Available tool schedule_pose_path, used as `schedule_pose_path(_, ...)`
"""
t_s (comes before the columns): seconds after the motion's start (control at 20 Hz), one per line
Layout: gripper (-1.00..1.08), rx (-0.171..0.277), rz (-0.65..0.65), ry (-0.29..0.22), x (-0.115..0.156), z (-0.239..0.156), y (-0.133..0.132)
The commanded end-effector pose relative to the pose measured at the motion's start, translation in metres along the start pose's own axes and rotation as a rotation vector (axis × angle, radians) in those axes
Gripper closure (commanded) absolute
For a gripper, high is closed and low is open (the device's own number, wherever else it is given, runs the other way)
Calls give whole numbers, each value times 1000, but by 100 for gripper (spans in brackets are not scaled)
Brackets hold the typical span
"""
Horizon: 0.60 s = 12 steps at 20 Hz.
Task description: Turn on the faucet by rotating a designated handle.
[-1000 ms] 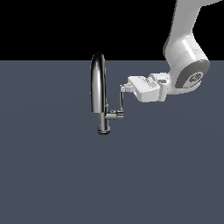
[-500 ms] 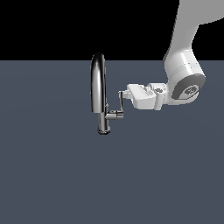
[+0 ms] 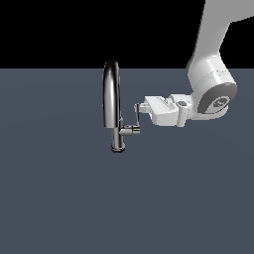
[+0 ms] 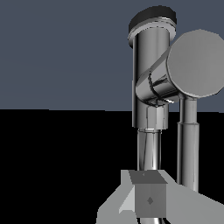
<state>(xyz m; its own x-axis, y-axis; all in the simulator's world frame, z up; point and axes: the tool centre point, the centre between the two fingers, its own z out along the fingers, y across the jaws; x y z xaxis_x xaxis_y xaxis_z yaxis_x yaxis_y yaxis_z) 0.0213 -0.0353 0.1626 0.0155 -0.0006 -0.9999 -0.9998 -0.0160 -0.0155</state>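
Note:
The chrome faucet (image 3: 112, 99) stands upright on the dark floor, its arched spout rising above a narrow base. A short stub (image 3: 130, 130) juts toward the exterior view's right and carries the thin handle (image 3: 136, 118), which points up. My gripper (image 3: 140, 106) lies level on the exterior view's right, with its tip at the top end of the handle. It looks shut, with nothing between its fingers. The wrist view shows the faucet (image 4: 151, 83) close up, the handle (image 4: 188, 144) beside it, and my gripper (image 4: 148, 197) in front.
A flat dark grey floor (image 3: 59, 198) spreads all around the faucet. My white arm (image 3: 213, 84) comes down from the upper part of the exterior view's right.
My gripper has sunk a little, from above the handle's top to level with it. The handle and spout look unmoved.

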Motion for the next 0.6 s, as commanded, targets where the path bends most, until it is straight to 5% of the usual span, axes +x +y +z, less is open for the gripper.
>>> schedule_pose_path(0.0,108,0,0,0,-1,0,7)
schedule_pose_path(0.55,108,0,0,0,-5,0,41)
